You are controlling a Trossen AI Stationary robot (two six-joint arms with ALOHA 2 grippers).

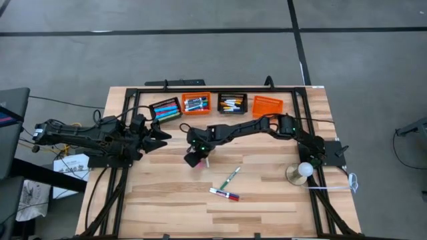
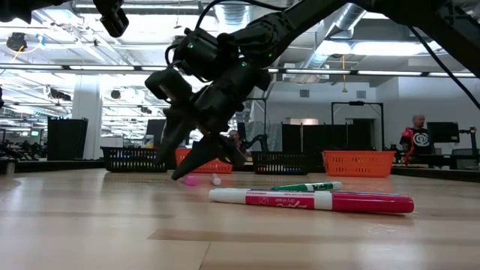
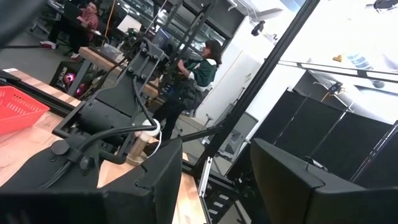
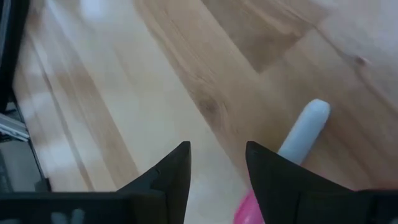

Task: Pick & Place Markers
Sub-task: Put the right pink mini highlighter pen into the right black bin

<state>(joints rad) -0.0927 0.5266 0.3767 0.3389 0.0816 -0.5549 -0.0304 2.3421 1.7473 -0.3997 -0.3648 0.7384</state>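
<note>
So the right gripper point(image 1: 197, 160) is down low over the wooden slat table point(image 1: 267, 200), fingers apart with a gap between them and nothing clamped. The small pink-and-white capped marker point(image 4: 292, 155) lies flat on the wood just under one fingertip, its pink part showing in the gap. A green marker point(image 1: 230, 177) and a pink-and-white one point(image 1: 225, 195) lie close together, nearer the front. Left gripper point(image 1: 160, 138) waits open by the baskets.

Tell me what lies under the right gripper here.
Under the right gripper, open and low over the table, lies a pink and white marker. Only its white end and some pink show; the fingers cover the rest.
</note>
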